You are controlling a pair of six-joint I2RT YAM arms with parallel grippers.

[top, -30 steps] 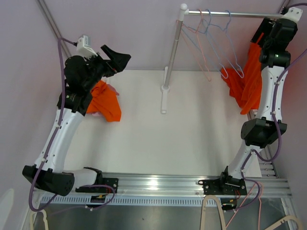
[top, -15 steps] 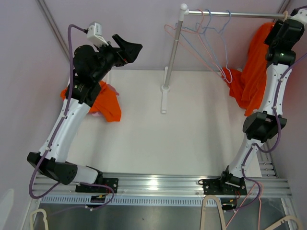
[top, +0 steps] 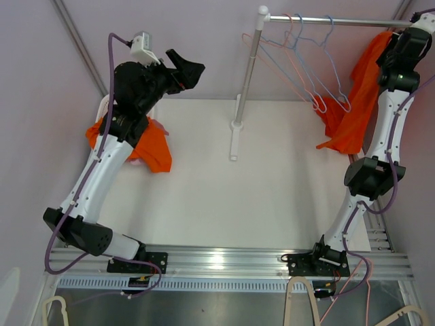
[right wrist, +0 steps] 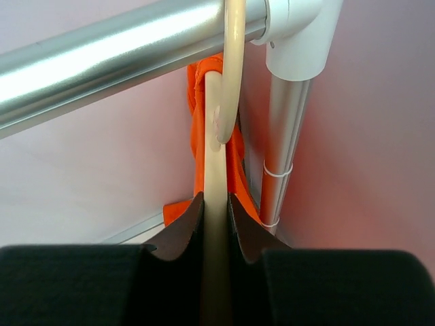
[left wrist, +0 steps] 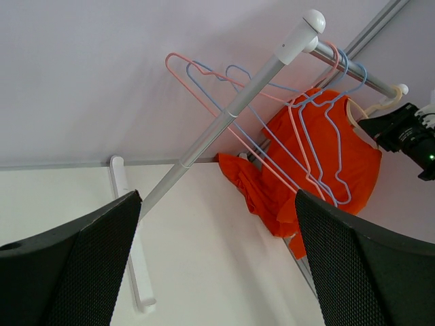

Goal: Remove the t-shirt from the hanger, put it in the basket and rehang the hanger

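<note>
T-shirt [top: 353,115]: orange, hung on the cream hanger [right wrist: 215,156] at the right end of the rail [top: 326,20], draping beside the right arm.
Hanger: hook over the rail, beside the corner fitting.
Right gripper [right wrist: 215,210]: jaws clamped on the hanger's near shoulder, to one side of the hook.
Left gripper [left wrist: 217,224]: raised, jaws wide apart, nothing between them, facing the rack.
Wire hangers [top: 299,61]: pink and blue, bare, beside the t-shirt.
Orange cloth [top: 153,146]: heaped at the left edge of the table [top: 258,183].

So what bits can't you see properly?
- Right wrist view: the cream hanger shows only its hook and part of its shoulder bar; the t-shirt and the right claw hide the rest.
- Top view: the orange cloth on the table is partly covered by the left arm.
- Left wrist view: the hanging t-shirt has its bottom cut off by the left claw.
</note>
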